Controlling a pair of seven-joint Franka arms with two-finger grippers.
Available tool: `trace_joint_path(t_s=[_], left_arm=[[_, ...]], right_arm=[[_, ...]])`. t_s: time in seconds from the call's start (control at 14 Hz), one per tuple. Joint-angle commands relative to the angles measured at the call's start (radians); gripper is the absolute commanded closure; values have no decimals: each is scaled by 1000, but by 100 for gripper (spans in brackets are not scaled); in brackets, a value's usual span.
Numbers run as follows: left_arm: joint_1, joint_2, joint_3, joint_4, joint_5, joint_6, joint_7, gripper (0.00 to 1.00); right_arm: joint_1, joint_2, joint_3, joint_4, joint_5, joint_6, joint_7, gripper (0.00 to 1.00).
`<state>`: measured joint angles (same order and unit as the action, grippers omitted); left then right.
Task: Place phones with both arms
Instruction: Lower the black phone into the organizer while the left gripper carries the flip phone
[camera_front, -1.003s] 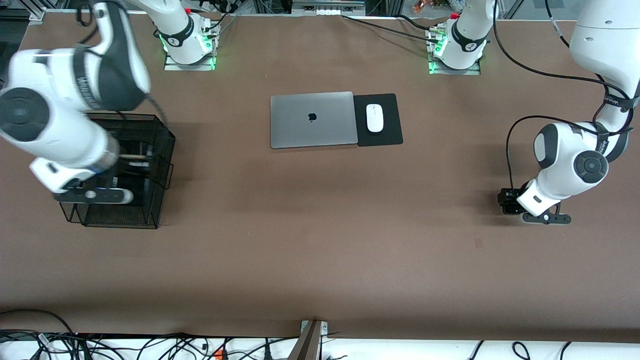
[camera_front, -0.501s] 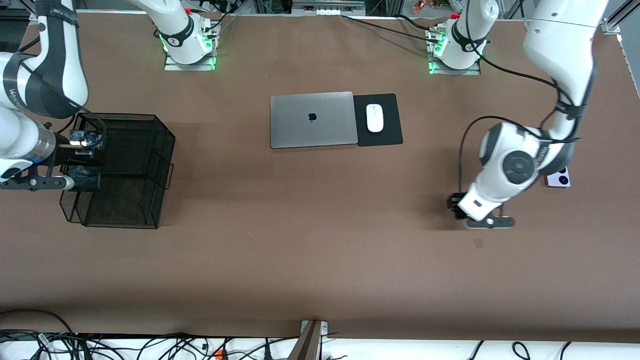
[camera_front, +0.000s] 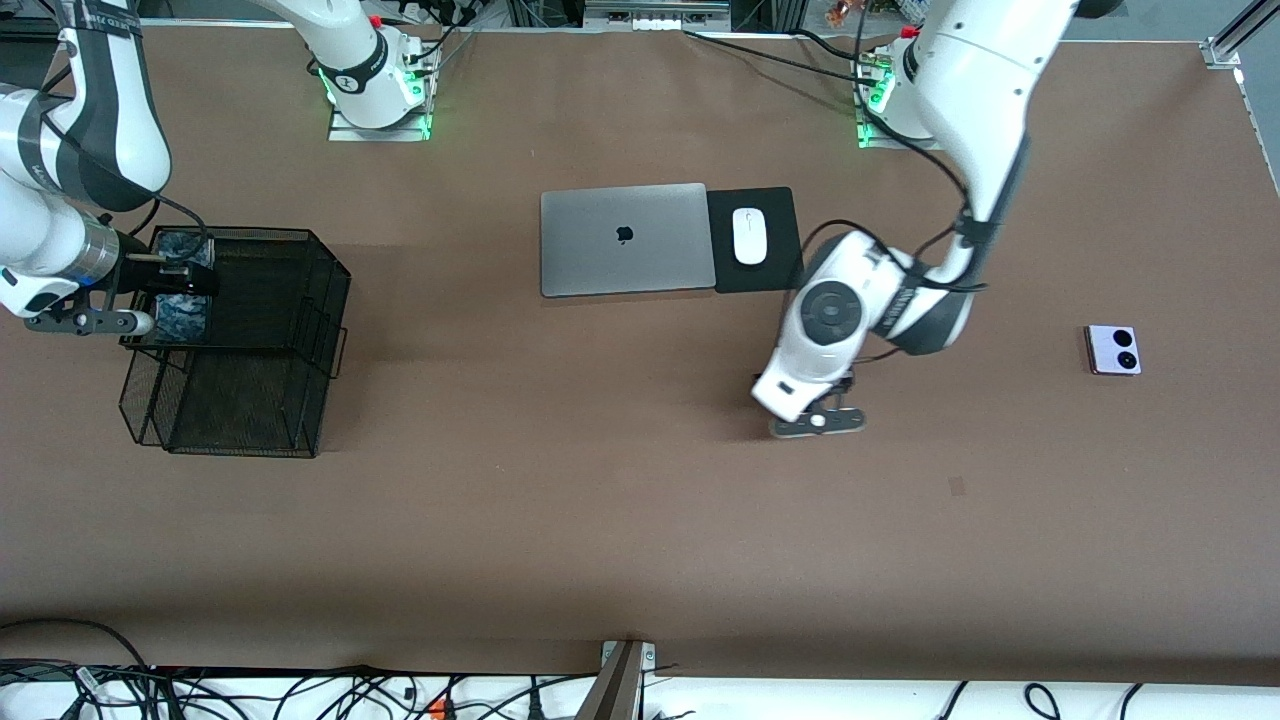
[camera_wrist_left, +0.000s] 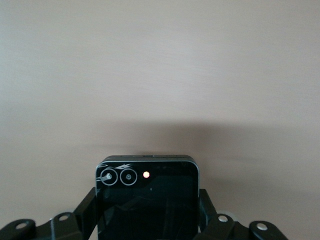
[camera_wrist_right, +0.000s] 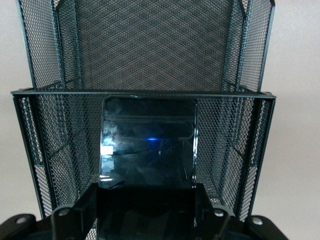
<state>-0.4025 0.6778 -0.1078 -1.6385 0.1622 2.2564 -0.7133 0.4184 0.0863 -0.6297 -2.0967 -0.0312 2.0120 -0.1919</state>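
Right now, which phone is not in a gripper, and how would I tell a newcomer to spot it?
Start at the silver laptop in the middle of the table and go toward the left arm's end. There, alone on bare brown tabletop and a little nearer the front camera than the laptop, lies the lilac phone. It is small, square and pale, with two black lenses, unlike the dark phones in the grippers.

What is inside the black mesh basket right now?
The black mesh basket shows only bare mesh inside. The right gripper, shut on a long black phone, hangs over its rim and covers that corner.
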Motion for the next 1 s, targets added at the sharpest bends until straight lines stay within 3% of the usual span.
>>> trace_joint_path(t_s=[0.0, 0.29, 0.43, 0.93], left_arm=[[-71, 86, 16, 137, -38, -46, -49, 72], [-171, 199, 17, 276, -52, -46, -189, 72], [-188, 216, 17, 302, -53, -46, -224, 72], [-283, 307, 17, 488, -50, -41, -224, 74]], right_arm=[[11, -30, -18, -28, 13, 25, -20, 95], [10, 10, -59, -28, 13, 31, -20, 95], [5, 27, -65, -28, 13, 34, -20, 95], [2, 72, -65, -28, 25, 57, -20, 94]])
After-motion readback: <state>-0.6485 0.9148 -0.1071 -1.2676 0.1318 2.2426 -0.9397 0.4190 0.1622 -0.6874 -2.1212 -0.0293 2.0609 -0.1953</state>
